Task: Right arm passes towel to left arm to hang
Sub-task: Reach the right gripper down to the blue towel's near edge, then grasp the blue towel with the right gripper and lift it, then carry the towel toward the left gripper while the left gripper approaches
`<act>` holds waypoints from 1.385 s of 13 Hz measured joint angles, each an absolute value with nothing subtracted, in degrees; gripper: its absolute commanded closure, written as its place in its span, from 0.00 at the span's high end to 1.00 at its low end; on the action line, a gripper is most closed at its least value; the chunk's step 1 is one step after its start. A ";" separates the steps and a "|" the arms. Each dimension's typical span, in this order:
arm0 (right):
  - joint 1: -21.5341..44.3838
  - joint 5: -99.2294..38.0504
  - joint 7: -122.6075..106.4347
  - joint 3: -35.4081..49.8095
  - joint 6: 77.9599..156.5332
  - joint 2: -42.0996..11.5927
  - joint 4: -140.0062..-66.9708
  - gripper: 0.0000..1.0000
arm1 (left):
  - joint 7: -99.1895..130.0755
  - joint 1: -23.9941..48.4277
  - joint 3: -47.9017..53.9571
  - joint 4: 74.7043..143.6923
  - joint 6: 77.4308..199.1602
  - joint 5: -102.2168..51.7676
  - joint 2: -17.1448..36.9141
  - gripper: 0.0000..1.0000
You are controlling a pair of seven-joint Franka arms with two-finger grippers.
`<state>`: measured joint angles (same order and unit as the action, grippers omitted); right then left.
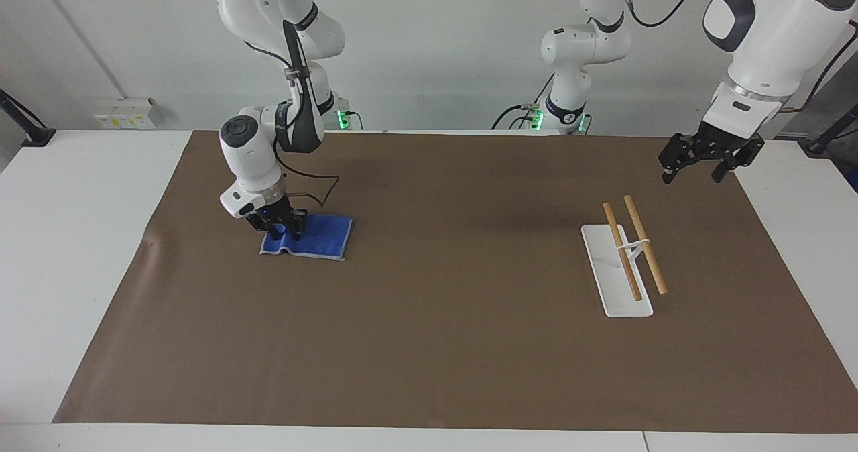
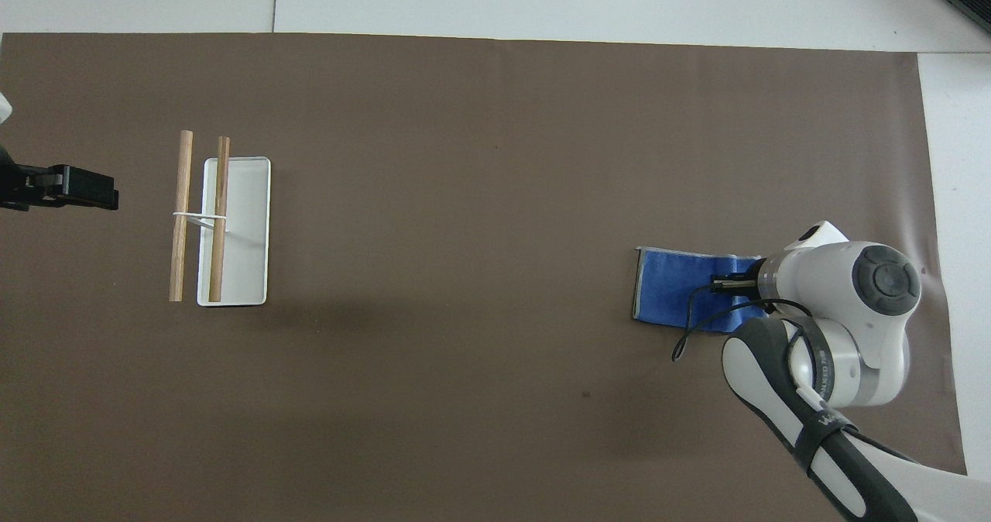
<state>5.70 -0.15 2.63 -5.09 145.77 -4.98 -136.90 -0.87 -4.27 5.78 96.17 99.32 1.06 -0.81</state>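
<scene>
Elbow bent, the right arm (image 1: 249, 157) points its wrist steeply down, its claw (image 1: 280, 227) closing on a bunched end of the towel (image 1: 320, 236), which lies on the desk (image 1: 429, 345) with its long axis along the desk's length. Toward the left arm's end, the left claw (image 1: 693, 168) waits raised, fingers spread and empty, near the white rack (image 1: 620, 264) carrying two wooden rods.

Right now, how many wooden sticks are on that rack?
2. Both round light-brown wooden sticks sit side by side on the white flat-based rack: one over its base, the other alongside, toward the left arm's end.
</scene>
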 measured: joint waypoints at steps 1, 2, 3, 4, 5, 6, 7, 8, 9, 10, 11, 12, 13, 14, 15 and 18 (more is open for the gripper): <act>5.84 -0.19 3.04 -5.08 145.35 -5.00 -136.50 0.00 | -0.87 -4.27 5.78 96.17 99.32 1.06 -0.80 1.00; 6.18 -0.30 3.61 -5.07 144.11 -5.00 -135.65 0.00 | -0.87 -4.27 5.78 96.17 99.32 1.06 -0.81 1.00; 6.56 -0.42 4.52 -4.99 142.13 -4.98 -134.16 0.00 | -0.87 -4.27 5.78 96.17 99.32 1.06 -0.80 1.00; 6.75 -0.51 5.34 -4.62 139.53 -4.95 -132.06 0.00 | -0.87 -4.27 5.78 96.17 99.32 1.06 -0.80 1.00; 6.88 -0.77 6.10 -4.03 136.93 -4.88 -129.73 0.00 | -0.87 -4.27 5.78 96.18 99.32 1.06 -0.80 1.00; 6.98 -0.86 7.14 -3.33 134.72 -4.79 -127.37 0.00 | -0.87 -4.27 5.78 96.18 99.32 1.06 -0.80 1.00; 7.06 -0.90 8.21 -2.55 133.24 -4.70 -125.38 0.00 | -0.87 -4.27 5.77 96.18 99.32 1.06 -0.80 1.00; 7.10 -1.03 9.54 -1.56 132.06 -4.61 -123.40 0.00 | -0.86 -4.27 5.73 96.18 99.31 1.06 -0.80 1.00; 7.13 -2.04 10.93 -0.49 131.19 -4.56 -121.54 0.00 | -0.86 -4.27 5.70 96.18 99.31 1.06 -0.81 1.00; 7.16 -4.70 11.74 0.47 130.53 -4.53 -119.69 0.00 | -0.86 -4.27 5.70 96.18 99.31 1.06 -0.81 1.00; 7.18 -7.87 11.98 1.19 130.24 -4.52 -117.91 0.00 | -0.86 -4.27 5.70 96.18 99.31 1.06 -0.81 1.00; 7.18 -10.47 12.00 1.58 130.13 -4.51 -116.41 0.00 | -0.86 -4.27 5.70 96.18 99.31 1.06 -0.81 1.00; 7.18 -12.85 12.03 1.80 130.06 -4.51 -115.13 0.00 | -0.86 -4.27 5.71 96.18 99.31 1.06 -0.81 1.00; 7.18 -15.77 12.07 1.91 130.05 -4.51 -113.97 0.00 | -0.91 -4.23 5.84 96.18 99.32 1.06 -0.81 1.00; 7.18 -20.07 12.11 1.93 130.03 -4.53 -112.96 0.00 | -0.92 -4.03 6.30 96.18 99.32 1.06 -0.81 1.00; 7.17 -36.00 12.14 1.93 130.07 -4.58 -111.26 0.00 | -0.74 -2.60 7.46 96.18 99.32 1.05 -0.84 1.00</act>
<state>7.17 -36.00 12.14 1.93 130.07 -4.58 -111.26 -0.74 -2.60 7.46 96.18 99.32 1.05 -0.84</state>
